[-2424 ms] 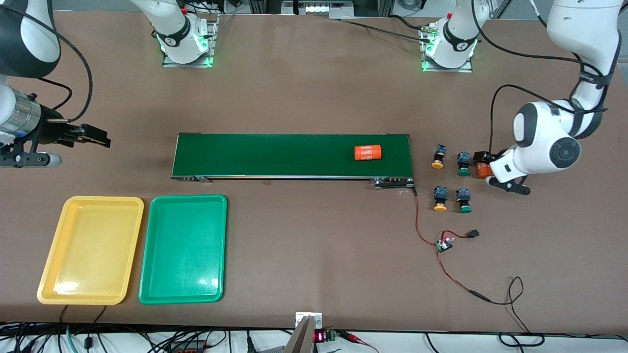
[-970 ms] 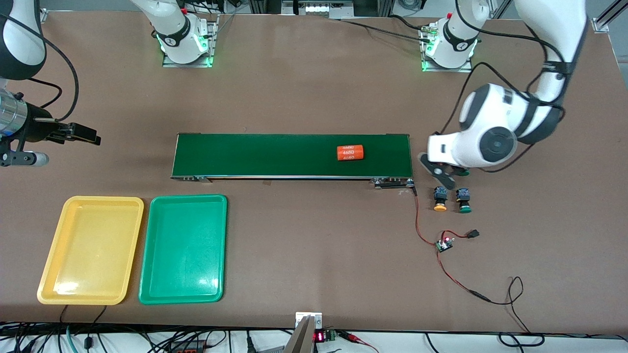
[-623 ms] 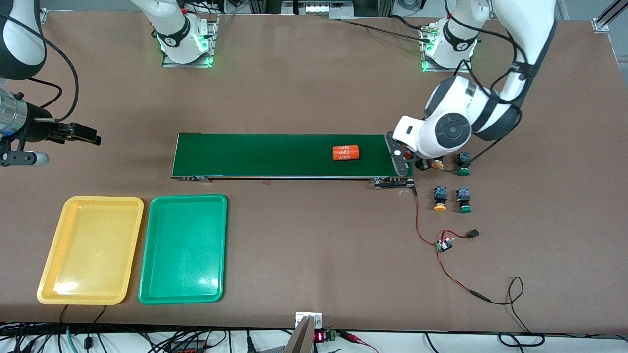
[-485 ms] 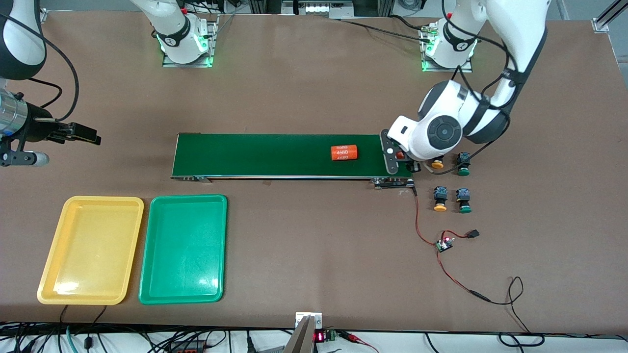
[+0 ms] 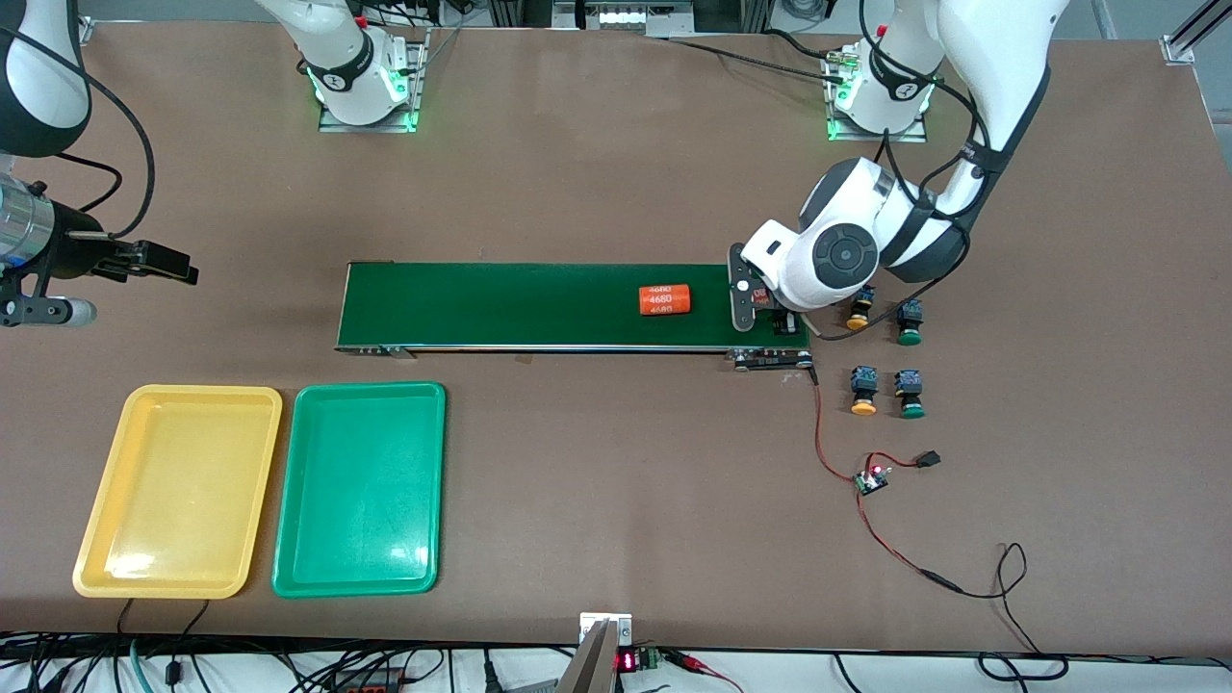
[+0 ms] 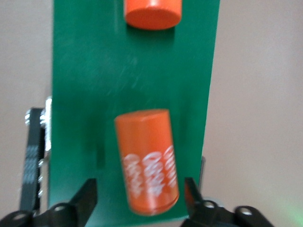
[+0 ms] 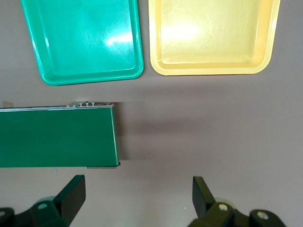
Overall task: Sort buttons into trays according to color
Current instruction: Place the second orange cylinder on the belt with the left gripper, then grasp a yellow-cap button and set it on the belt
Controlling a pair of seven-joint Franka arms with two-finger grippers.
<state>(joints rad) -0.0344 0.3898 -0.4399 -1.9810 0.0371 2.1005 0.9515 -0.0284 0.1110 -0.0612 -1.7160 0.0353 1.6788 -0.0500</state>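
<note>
1. The belt (image 5: 539,306) lies across the middle of the desk (image 5: 616,173).
2. One cylinder (image 5: 666,299) lies on the belt, and a second cylinder (image 6: 149,161) lies at the belt's end toward the left arm, between the spread fingers of the left claw (image 6: 139,189).
3. Two pairs of buttons (image 5: 909,322) stand on the desk just off that end, one pair nearer the front camera.
4. The circuit board (image 5: 872,479) lies nearer the camera than the buttons.
5. Two trays (image 5: 359,486) sit side by side toward the right arm's end, nearer the camera than the belt.
6. The right claw (image 5: 178,268) waits over bare desk off the belt's end toward the right arm.

We are in a robotics lab: two arm bases (image 5: 366,82) bolted to a brown table (image 5: 597,173), a small green conveyor belt (image 5: 539,305), a bare circuit board (image 5: 872,478) with loose wires, and cabling along the table edge.
</note>
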